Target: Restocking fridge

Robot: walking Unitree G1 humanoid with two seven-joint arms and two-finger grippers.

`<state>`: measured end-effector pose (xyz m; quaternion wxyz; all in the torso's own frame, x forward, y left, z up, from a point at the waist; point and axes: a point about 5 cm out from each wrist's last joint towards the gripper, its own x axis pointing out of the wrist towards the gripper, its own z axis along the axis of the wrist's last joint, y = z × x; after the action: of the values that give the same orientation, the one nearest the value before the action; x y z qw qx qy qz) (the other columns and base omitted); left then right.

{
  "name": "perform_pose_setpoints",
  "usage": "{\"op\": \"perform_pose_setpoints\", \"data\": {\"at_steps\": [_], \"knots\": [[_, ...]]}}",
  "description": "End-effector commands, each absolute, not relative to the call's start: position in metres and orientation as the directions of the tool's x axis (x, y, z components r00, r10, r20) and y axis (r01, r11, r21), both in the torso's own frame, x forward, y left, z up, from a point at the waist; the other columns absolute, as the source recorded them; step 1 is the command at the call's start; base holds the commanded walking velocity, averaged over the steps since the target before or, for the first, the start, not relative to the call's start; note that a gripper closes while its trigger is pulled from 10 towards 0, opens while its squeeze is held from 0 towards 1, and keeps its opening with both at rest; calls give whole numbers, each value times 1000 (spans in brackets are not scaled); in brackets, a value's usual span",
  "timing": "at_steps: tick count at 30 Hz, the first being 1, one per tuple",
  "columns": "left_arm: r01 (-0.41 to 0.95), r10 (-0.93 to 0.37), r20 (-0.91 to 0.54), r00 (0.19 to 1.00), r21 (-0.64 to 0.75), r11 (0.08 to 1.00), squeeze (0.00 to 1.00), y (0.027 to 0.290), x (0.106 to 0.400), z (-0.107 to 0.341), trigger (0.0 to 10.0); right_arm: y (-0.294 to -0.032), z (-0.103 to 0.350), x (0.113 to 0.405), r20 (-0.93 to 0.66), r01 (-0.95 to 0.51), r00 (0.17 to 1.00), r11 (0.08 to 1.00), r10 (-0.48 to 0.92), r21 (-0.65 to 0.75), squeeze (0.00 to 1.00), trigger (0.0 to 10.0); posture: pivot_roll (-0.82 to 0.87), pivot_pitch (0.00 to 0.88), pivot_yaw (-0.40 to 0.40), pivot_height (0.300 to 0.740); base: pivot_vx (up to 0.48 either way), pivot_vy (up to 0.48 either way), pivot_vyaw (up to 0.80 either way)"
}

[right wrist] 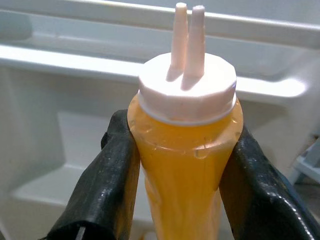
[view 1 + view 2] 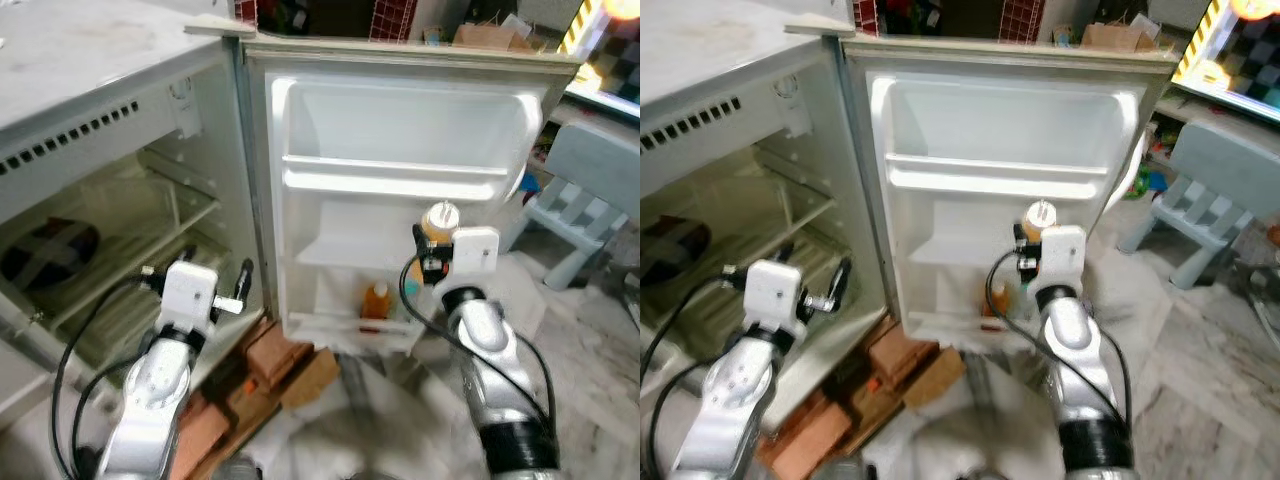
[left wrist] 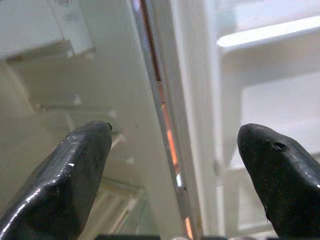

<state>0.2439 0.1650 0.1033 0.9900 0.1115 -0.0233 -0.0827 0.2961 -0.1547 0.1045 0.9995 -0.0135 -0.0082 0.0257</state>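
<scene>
1. White plastic lines the open fridge door (image 2: 400, 130), which swings out wide; its upper rack and middle shelf are bare, and a small orange bottle (image 2: 376, 300) stands in the bottom door rack.
2. The fridge body (image 2: 120, 200) is on the robot's left, with glass shelves inside and a dark round item (image 2: 50, 250) on one of them, too blurred to name.
3. Pale tiled floor runs below, with brown cardboard pieces (image 2: 280, 370) lying at the foot of the fridge; a light blue chair (image 2: 590, 190) stands off to the right.
4. The right gripper (image 1: 182, 165) is raised before the door's middle shelf, its two black fingers clamped on either side of a yellow squeeze bottle (image 1: 185, 170) with a white twin-nozzle cap, held upright.
5. The left gripper (image 3: 175, 165) is lifted near the edge between fridge body and door, its fingers (image 3: 70, 175) spread wide apart with nothing between them.
6. The squeeze bottle's lower part is cut off in the right wrist view.
</scene>
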Motion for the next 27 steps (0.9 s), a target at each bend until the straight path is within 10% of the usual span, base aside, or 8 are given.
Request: {"op": "perform_pose_setpoints", "data": {"at_steps": [1, 27], "knots": [[152, -159, 17, 987, 219, 964, 0, 166, 243, 102, 10000, -155, 104, 296, 5, -55, 998, 998, 55, -16, 0, 10000, 97, 42, -77, 740, 0, 0, 0], [116, -119, -3, 993, 248, 962, 0, 170, 246, 102, 10000, -138, 103, 286, 5, -205, 979, 975, 205, 83, 0, 10000, 103, 47, -76, 656, 0, 0, 0]]}}
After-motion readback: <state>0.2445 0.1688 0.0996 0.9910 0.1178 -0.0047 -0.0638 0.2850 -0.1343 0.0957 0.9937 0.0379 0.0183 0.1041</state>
